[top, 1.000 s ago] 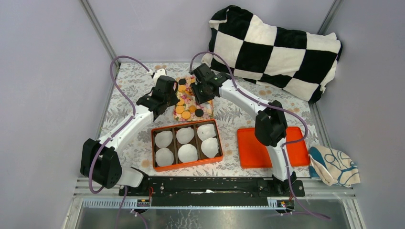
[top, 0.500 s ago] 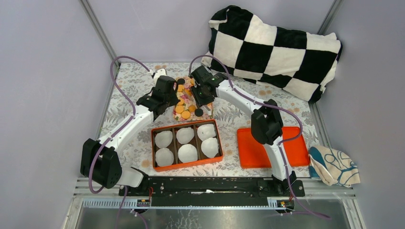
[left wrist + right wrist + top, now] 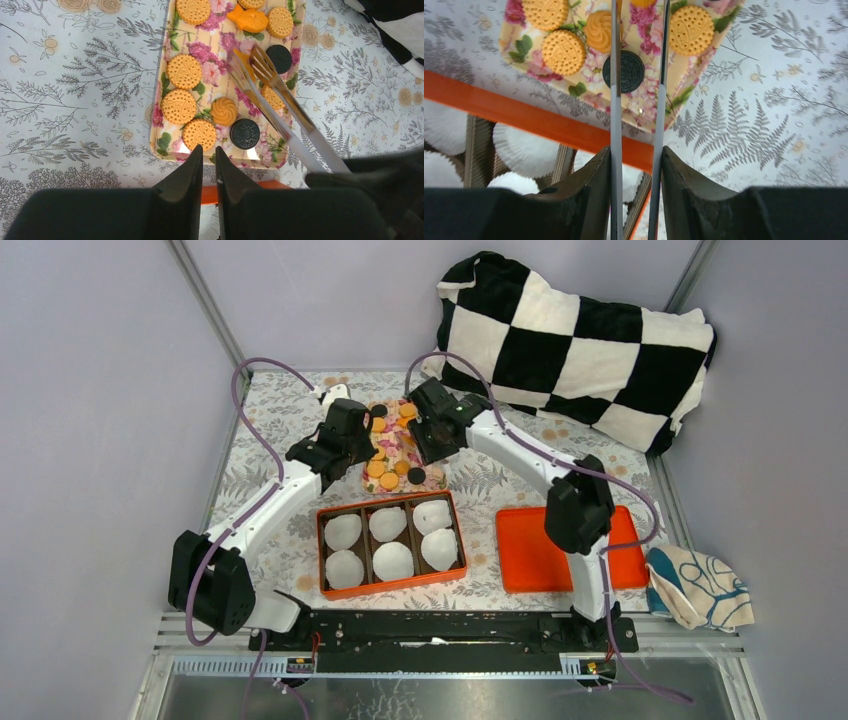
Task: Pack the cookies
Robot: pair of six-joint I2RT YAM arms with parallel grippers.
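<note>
Left wrist | left tool (image 3: pixel 209 150) closed, empty | tongs (image 3: pixel 292 106) tips visible | right tool (image 3: pixel 636 152) clamps tongs

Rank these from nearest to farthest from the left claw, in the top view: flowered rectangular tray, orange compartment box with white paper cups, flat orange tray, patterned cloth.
1. flowered rectangular tray, just beside the left claw
2. orange compartment box, toward the arm bases
3. flat orange tray, on the right
4. patterned cloth, far right edge
</note>
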